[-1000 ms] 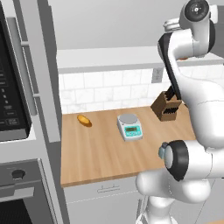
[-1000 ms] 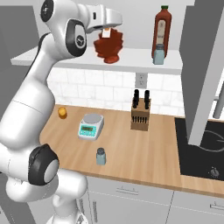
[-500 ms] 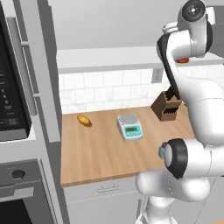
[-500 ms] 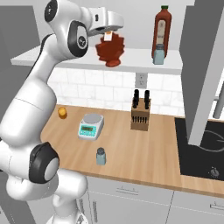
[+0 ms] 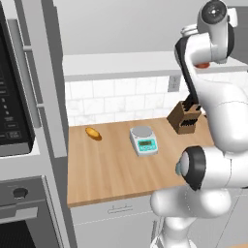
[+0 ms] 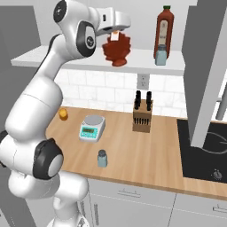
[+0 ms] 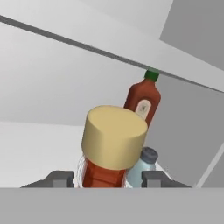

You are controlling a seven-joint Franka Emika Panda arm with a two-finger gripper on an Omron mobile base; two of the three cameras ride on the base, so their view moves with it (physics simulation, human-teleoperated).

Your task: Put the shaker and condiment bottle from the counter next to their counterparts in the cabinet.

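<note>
Gripper (image 7: 107,179) pinching condiment bottle (image 6: 117,49) over cabinet (image 6: 142,60); tall bottle (image 6: 163,30), small shaker (image 6: 161,55) stand right

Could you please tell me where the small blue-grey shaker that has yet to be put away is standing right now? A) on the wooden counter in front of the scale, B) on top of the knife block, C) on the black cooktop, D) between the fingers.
A: the shaker stands on the counter, in front of the scale.

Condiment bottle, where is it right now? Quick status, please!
Gripper shut on condiment bottle, tilted over the cabinet shelf, left of tall bottle. Shaker waits on counter. Nothing blocking.
</note>
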